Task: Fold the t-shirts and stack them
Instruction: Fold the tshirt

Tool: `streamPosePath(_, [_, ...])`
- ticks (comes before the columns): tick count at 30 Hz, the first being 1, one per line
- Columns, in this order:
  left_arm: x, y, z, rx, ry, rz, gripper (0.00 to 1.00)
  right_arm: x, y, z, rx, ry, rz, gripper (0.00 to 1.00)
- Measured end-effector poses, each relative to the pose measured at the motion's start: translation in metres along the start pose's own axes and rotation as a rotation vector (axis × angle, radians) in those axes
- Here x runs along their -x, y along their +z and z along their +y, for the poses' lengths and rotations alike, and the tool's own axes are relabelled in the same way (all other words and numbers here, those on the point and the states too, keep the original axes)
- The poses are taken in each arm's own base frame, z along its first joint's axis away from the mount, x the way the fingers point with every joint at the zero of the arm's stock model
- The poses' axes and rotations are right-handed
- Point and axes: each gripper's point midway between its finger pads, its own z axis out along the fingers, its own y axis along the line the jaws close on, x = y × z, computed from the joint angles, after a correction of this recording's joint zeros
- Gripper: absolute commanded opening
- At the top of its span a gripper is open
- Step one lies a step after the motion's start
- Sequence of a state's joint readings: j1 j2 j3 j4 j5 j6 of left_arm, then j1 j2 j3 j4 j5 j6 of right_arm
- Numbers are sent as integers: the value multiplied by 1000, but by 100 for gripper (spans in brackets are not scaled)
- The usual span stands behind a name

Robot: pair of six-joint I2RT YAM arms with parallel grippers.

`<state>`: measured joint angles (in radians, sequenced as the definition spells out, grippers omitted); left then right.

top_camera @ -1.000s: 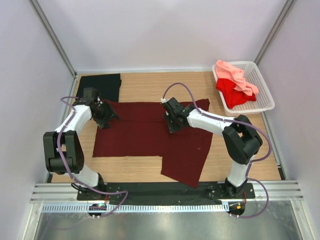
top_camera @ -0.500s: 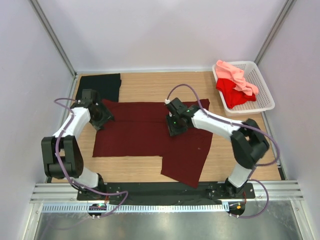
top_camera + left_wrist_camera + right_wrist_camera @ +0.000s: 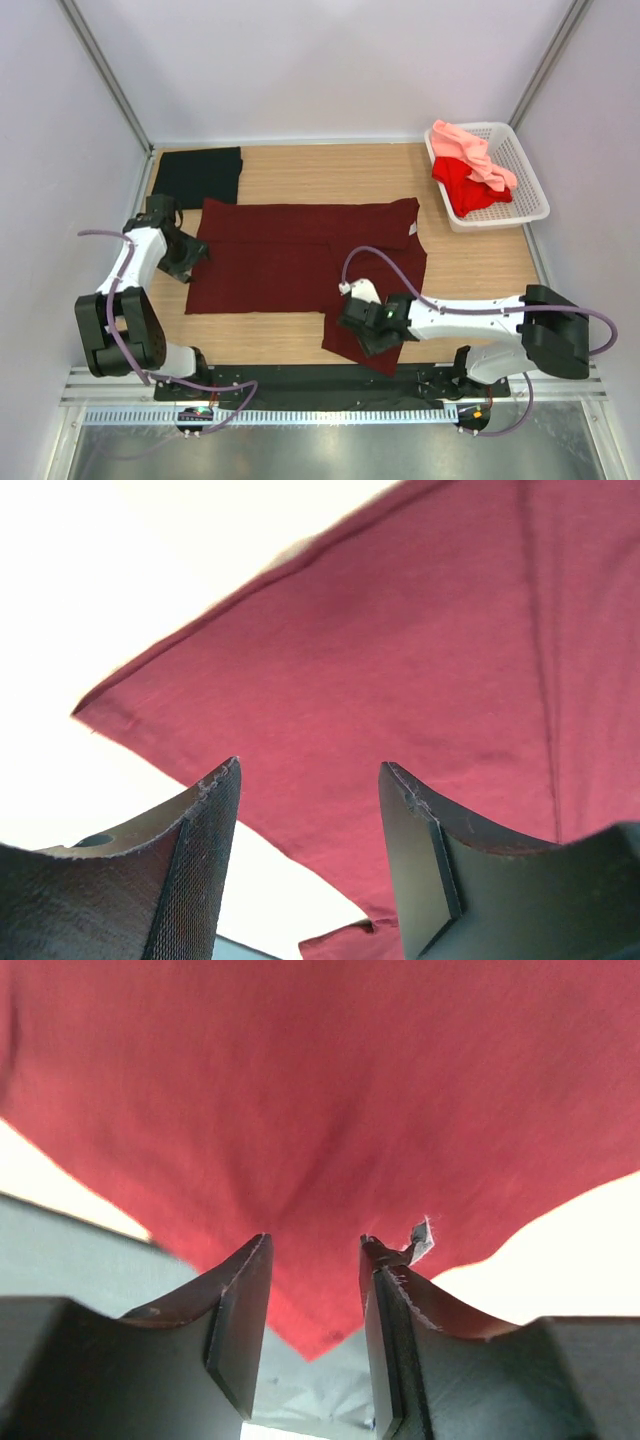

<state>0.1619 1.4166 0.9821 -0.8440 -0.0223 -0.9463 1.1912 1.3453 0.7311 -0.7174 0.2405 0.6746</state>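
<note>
Four t-shirts are being shown on and beside the wooden table. The maroon t-shirt is lying spread flat across the middle, with a flap of it reaching towards the near edge on the right and its white neck label showing near the far right corner. The black t-shirt is lying folded flat at the far left corner, just beyond the maroon one. The salmon pink t-shirt and the bright red t-shirt are being held bunched in the white lattice basket at the far right, the pink draped over the red. The left gripper is being held low at the left edge of the maroon t-shirt; in the left wrist view its fingers are standing wide apart, nothing is being gripped between them, and a corner of the maroon cloth is lying beyond the tips. The right gripper is being held over the near flap of the same shirt; in the right wrist view its fingers are parted by a narrower gap, with maroon cloth showing through it and no fold being pinched.
</note>
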Motion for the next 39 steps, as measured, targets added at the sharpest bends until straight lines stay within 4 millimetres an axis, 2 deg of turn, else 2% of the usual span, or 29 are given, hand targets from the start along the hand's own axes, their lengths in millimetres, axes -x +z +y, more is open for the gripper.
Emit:
streamPosePath(7, [-4, 6, 35, 70, -94, 39, 59, -37, -2, 16, -29, -62, -24, 49])
streamPosePath(10, [-6, 6, 48, 74, -134, 44, 59, -40, -3, 18, -30, -49, -48, 49])
streamPosePath(18, [-2, -2, 49, 52, -185, 13, 56, -52, -9, 10, 0, -3, -48, 49])
streamPosePath(30, [-28, 15, 74, 131, -233, 73, 55, -71, -10, 4, 22, 27, 7, 47])
streamPosePath(34, [-30, 18, 80, 154, -234, 69, 55, -71, -9, 6, 31, 44, 7, 36])
streamPosePath(37, [-30, 19, 83, 167, -235, 62, 55, -70, -8, 12, 50, 65, 4, 5])
streamPosePath(39, [-31, 20, 86, 175, -235, 61, 54, -69, -9, 13, 53, 78, -3, 1])
